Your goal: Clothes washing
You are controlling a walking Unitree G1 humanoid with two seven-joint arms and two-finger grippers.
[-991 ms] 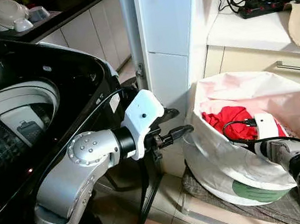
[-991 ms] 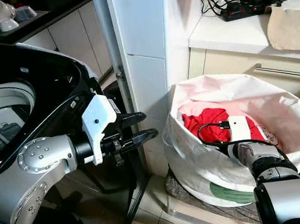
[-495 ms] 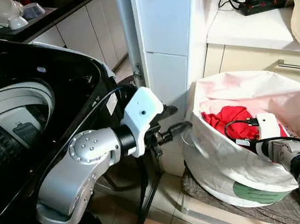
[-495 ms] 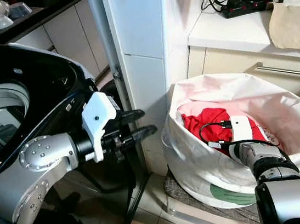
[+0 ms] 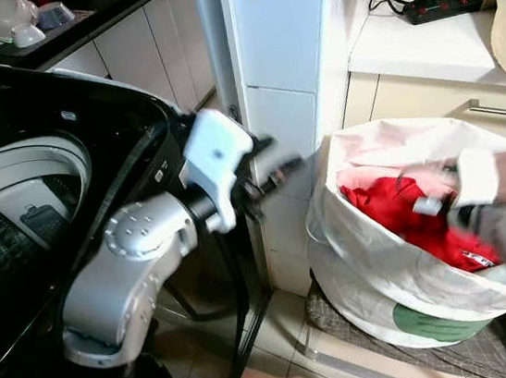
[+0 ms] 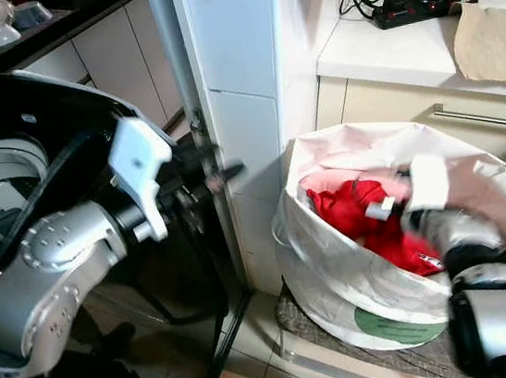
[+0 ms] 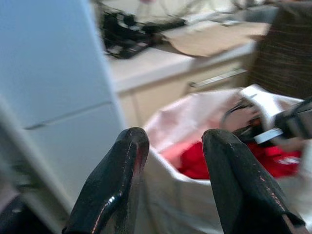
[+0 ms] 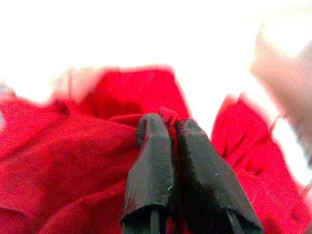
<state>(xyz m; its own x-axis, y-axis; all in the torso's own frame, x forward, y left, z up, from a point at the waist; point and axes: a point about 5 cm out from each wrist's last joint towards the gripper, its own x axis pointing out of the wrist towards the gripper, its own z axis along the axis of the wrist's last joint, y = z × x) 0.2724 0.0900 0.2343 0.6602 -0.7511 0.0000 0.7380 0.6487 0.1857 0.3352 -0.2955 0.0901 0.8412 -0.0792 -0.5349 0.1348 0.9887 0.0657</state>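
the red garment (image 8: 73,161) lies inside the white laundry bag (image 5: 375,266), and a fold of it is pinched between the tips of my right gripper (image 8: 170,127); those jaws are clenched tight on the cloth, with red fabric spreading out on every side of them. a pale pink piece (image 5: 373,176) sits in the bag just beyond the red one. my right arm shows blurred at the bag's near rim, its white wrist block (image 6: 427,182) above the cloth.

my left gripper (image 7: 170,141) hangs in the air with its jaws released, a clear gap between the two fingers (image 7: 127,161). straight ahead of those jaws, past the gap, sits the bag with the red cloth in it. beside them stands the white pillar (image 5: 283,64), and further ahead runs a pale counter (image 7: 161,61) with a black power strip and cables (image 7: 129,36).

behind my left arm, well apart from the bag, the black top-loading washing machine (image 5: 86,127) stands with its drum (image 5: 13,211) open. the bag rests on a fabric-covered chair on the tiled floor (image 5: 283,343).
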